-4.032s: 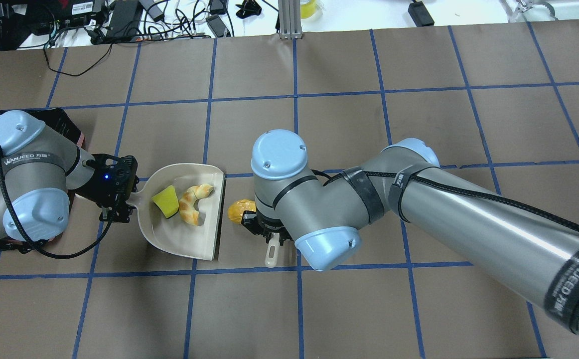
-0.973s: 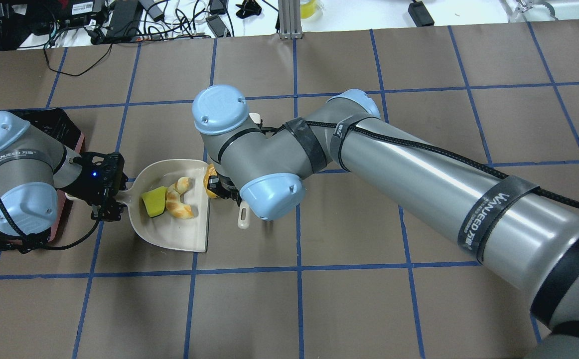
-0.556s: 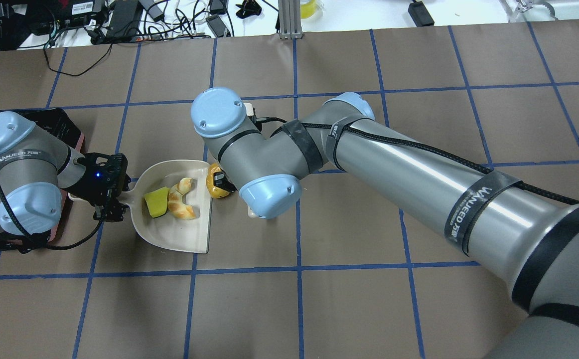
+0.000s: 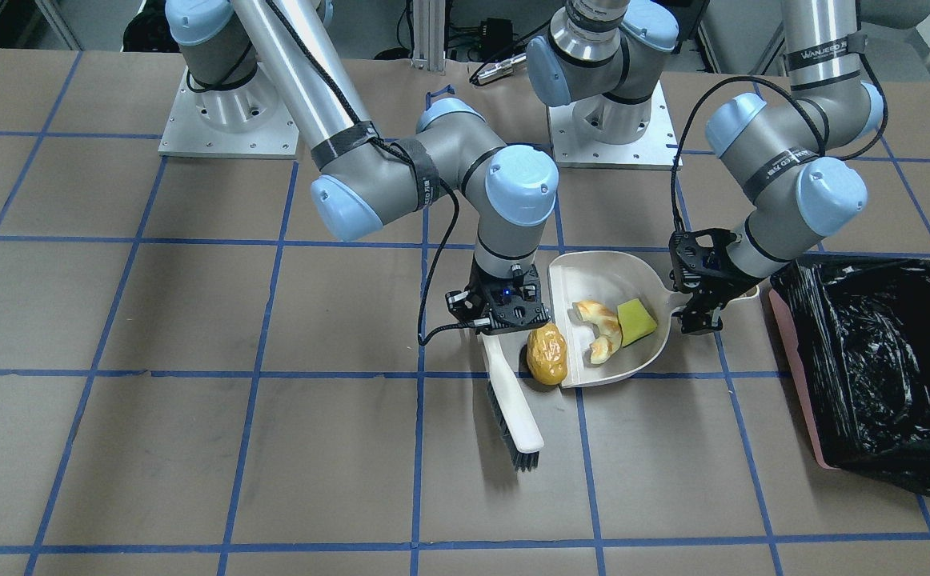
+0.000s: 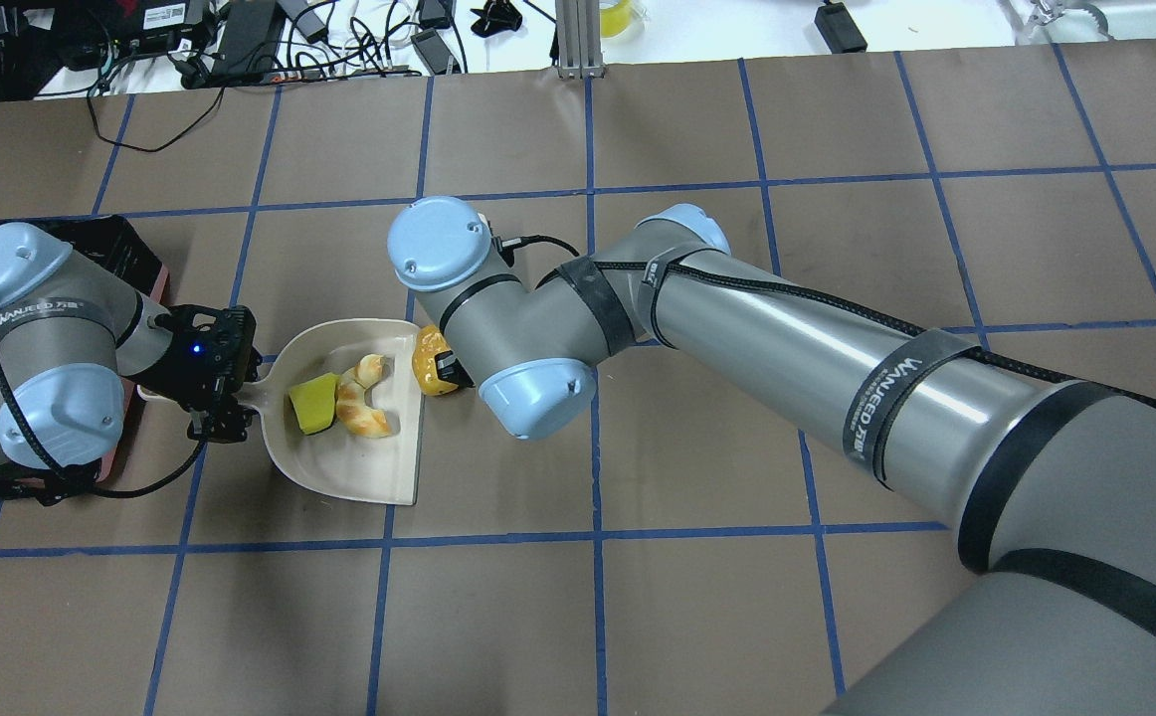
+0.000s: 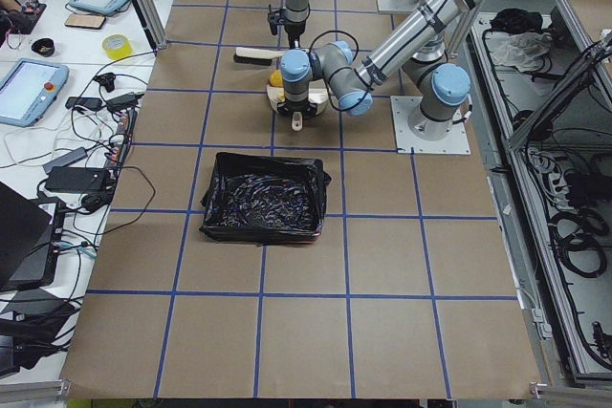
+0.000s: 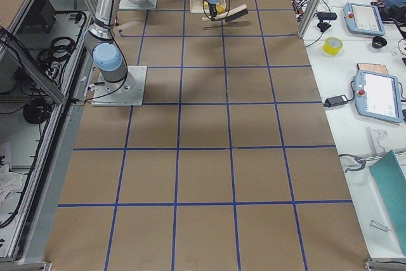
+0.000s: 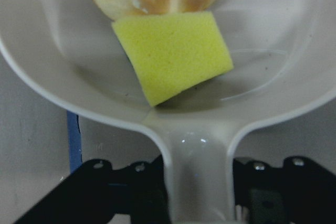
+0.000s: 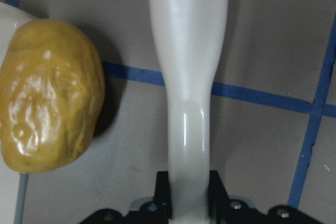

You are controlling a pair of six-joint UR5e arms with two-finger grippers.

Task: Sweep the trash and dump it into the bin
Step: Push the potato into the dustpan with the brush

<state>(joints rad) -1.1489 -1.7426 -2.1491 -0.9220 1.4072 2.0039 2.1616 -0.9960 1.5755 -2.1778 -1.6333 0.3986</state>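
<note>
At the mouth of the dustpan (image 4: pixel 593 270) is where this whole thing hinges right now. The potato lump (image 4: pixel 547 354) is sitting right at the pan's open lip, partly over the edge going by the right wrist cam. It's tucked between that lip and the brush (image 4: pixel 515 412). The right gripper (image 4: pixel 499 320) is clamped on the brush handle. The brush runs long-ways out from the robot, roughly parallel to the lip, and the lump's long axis lies about the same way.

Catch: the lump is beside the bare handle, close under the gripper, not beside the bristles at the far end. So I reckon the next shove has to go sideways toward the robot's left, into the pan. A rounded lump like that could just roll along the lip instead.

The right arm is clearly the nearer one. The left gripper (image 4: pixel 699 314) is pinching the pan's handle on the far side of the pan.

In the pan: bread piece (image 4: pixel 598 324) and sponge wedge (image 4: pixel 635 321), touching each other. The bin (image 4: pixel 795 376) sits just past the left gripper, and I can't spot any trash in its black bag.
</note>
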